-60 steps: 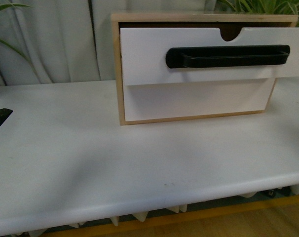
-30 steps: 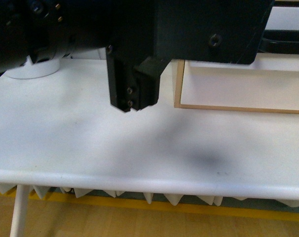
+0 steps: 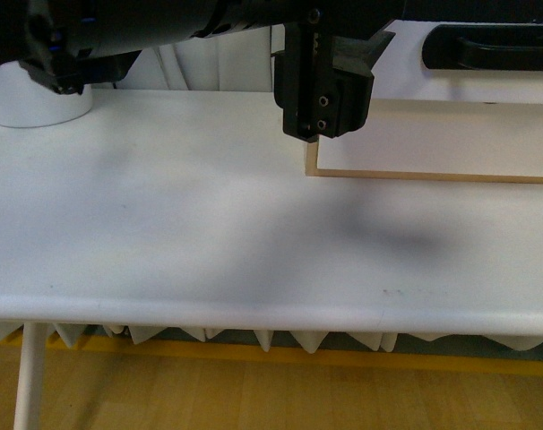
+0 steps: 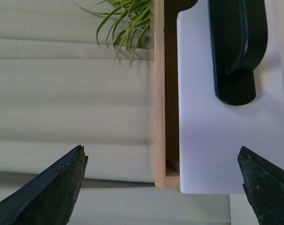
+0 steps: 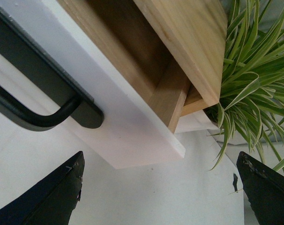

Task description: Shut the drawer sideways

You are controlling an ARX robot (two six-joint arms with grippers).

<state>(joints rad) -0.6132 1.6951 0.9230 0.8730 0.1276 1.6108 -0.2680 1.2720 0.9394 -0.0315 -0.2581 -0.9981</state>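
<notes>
The drawer has a white front with a long black bar handle. It stands pulled out of the light-wood cabinet. In the front view a black arm crosses the top, and its gripper block hangs at the cabinet's left front corner. My left gripper is open and empty, with the drawer's left end and the handle's end ahead between its fingers. My right gripper is open and empty near the drawer's right end and the handle.
The cabinet stands on a white table whose front edge is near the camera. A white round pot sits at the back left. A green striped plant grows just beyond the cabinet's right side. A lower plain white front sits under the drawer.
Two seconds ago the whole cabinet showed with no arm. Now the black arm covers the top, and its gripper block has moved right and up to the cabinet's left corner.
</notes>
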